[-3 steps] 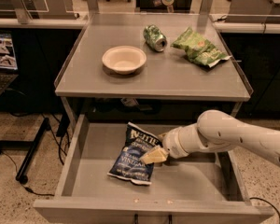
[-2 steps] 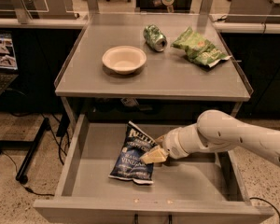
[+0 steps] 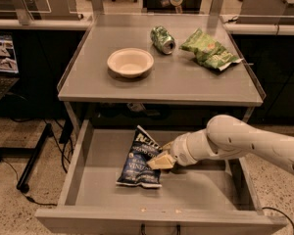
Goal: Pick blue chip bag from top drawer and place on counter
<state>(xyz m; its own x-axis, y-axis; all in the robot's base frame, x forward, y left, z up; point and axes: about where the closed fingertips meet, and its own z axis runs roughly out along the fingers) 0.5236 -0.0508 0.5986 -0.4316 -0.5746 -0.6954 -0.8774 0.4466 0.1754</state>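
The blue chip bag (image 3: 139, 160) lies in the open top drawer (image 3: 93, 190), left of centre, with its top end tilted up toward the back. My gripper (image 3: 159, 160) reaches in from the right on the white arm (image 3: 235, 141), and its cream fingers are shut on the bag's right edge. The counter (image 3: 161, 84) above the drawer holds other items.
On the counter stand a cream bowl (image 3: 130, 61), a green can on its side (image 3: 163, 39) and a green chip bag (image 3: 208, 50). The drawer's low side walls (image 3: 73, 163) flank the bag. A black stand foot (image 3: 34, 163) sits on the floor at left.
The bag's top end has tipped up slightly and the gripper has closed at the bag's edge. The counter items have not moved.
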